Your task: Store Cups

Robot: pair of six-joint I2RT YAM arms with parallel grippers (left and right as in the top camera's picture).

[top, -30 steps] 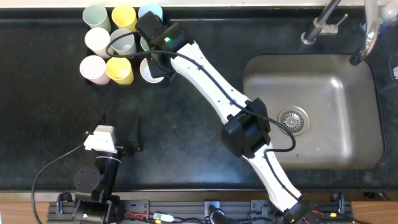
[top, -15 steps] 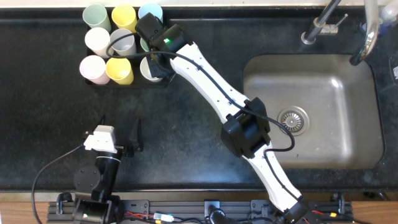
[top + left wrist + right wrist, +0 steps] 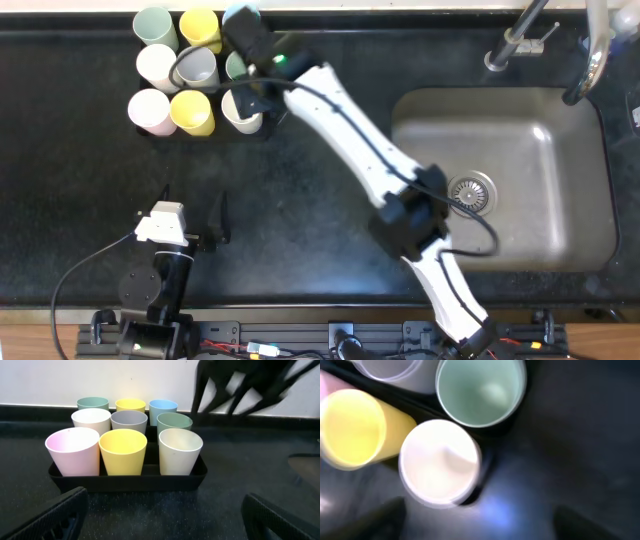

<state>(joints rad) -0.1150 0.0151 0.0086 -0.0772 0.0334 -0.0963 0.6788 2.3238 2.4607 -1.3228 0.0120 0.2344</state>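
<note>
Several pastel cups stand upright in a black tray at the counter's back left. A cream cup fills the tray's front right slot, beside a yellow cup and a pink cup. My right gripper hangs open above the tray's right side, blurred, with nothing between its fingers. Its wrist view looks down on the cream cup and a green cup. Open and empty, my left gripper rests low on the counter in front of the tray.
A steel sink with a faucet takes up the right side of the dark counter. A white wall runs just behind the tray. The right arm stretches diagonally across the middle of the counter.
My right gripper has risen and drawn back from the cream cup, which now stands with the other cups in the tray. The left arm has not moved.
</note>
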